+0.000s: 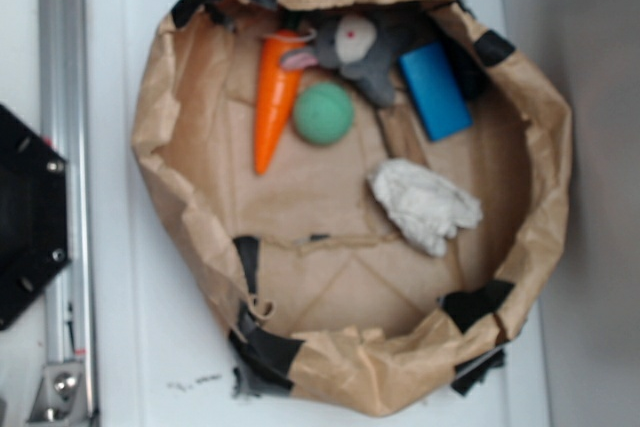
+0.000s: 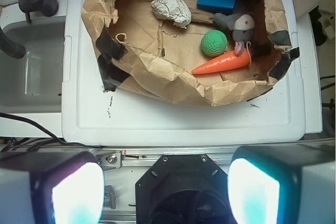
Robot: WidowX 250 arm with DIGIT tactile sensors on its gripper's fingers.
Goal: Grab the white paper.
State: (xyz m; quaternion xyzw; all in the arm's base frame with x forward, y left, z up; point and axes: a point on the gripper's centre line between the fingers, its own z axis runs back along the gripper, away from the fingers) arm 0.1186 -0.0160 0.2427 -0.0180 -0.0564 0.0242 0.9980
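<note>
Simply lumpy, wrinkled white paper (image 1: 425,204)

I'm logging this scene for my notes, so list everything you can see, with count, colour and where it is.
Paper wad: one, white, inside the nest, near the block.
Block: one, blue, at the nest's edge.
Ball: one, green, beside the carrot.
Carrot: one, orange, beside the ball.
Stuffed rabbit: one, grey, between carrot and block.
Paper nest: one, brown with black tape, on the lid.
Lid: one, white, underneath.
End effector: open, far back from the nest.
</note>
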